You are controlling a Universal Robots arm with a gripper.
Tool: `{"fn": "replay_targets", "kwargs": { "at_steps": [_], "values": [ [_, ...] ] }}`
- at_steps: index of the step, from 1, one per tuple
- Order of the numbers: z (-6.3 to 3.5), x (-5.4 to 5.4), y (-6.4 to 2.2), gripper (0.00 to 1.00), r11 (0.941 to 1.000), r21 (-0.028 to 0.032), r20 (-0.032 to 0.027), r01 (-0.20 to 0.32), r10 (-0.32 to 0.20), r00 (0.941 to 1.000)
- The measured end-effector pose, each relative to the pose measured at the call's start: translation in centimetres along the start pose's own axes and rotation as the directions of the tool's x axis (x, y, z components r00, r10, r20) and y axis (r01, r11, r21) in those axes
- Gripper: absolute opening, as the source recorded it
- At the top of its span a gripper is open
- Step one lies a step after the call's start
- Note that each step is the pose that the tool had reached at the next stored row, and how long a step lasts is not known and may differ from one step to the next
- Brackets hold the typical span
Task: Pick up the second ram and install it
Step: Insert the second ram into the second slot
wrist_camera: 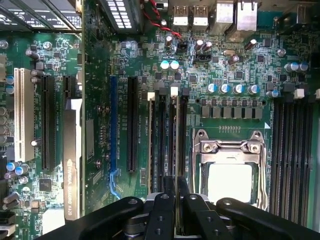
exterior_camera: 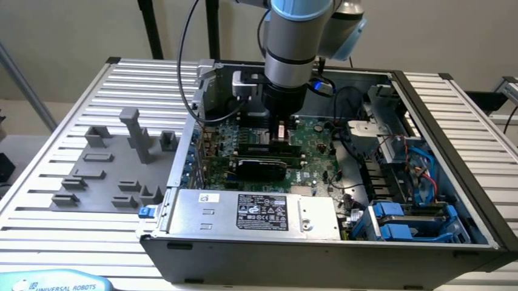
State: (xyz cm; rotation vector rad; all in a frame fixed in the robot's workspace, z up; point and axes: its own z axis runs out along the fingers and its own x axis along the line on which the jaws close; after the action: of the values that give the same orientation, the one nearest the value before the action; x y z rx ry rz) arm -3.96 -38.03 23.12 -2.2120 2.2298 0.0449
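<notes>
My gripper (exterior_camera: 279, 134) reaches down into the open computer case, over the large green motherboard (exterior_camera: 314, 138). In the wrist view its black fingers (wrist_camera: 169, 200) stand close together, shut on the second ram (wrist_camera: 175, 140). The ram is a thin stick seen edge-on, running away from the fingertips along a memory slot beside the white latch (wrist_camera: 174, 91). Whether it is seated in the slot or just above it I cannot tell. The gripper (wrist_camera: 176, 184) sits at the stick's near end, next to the processor socket (wrist_camera: 229, 175).
A grey fixture plate with blocks (exterior_camera: 113, 163) lies on the table at the exterior view's left. Inside the case are the power supply (exterior_camera: 251, 212), a dark expansion card (exterior_camera: 259, 167), blue drive bays (exterior_camera: 404, 221) and loose cables (exterior_camera: 348, 139). More memory slots (wrist_camera: 292, 150) flank the socket.
</notes>
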Motion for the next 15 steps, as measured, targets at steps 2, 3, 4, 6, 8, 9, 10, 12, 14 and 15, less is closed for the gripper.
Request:
{"fn": "replay_targets", "kwargs": {
  "at_steps": [2,3,4,6,8,9,10,12,14,15],
  "values": [
    [0.03,0.02,-0.01,0.13,1.0000,0.0004,-0.0001,0.001,-0.001,1.0000],
    [0.04,0.02,-0.01,0.13,1.0000,0.0005,-0.0002,0.001,-0.001,1.0000],
    [0.05,0.02,-0.03,0.13,1.0000,0.0006,-0.0003,0.001,-0.001,1.0000],
    [0.09,0.02,-0.05,0.13,1.0000,0.0013,-0.0001,0.001,-0.001,1.0000],
    [0.13,0.02,-0.05,0.13,1.0000,0.0021,0.0001,0.000,0.000,1.0000],
    [0.16,0.02,-0.06,0.13,1.0000,0.0024,0.0000,0.000,0.000,1.0000],
    [0.19,0.02,-0.06,0.13,1.0000,0.0029,0.0000,0.001,-0.001,1.0000],
    [0.23,0.03,-0.06,0.13,1.0000,0.0031,-0.0002,0.001,-0.001,1.0000],
    [0.27,0.03,-0.06,0.13,1.0000,0.0032,-0.0002,0.001,-0.001,1.0000],
    [0.29,0.03,-0.06,0.13,1.0000,0.0033,-0.0001,0.001,-0.001,1.0000]
  ]
}}
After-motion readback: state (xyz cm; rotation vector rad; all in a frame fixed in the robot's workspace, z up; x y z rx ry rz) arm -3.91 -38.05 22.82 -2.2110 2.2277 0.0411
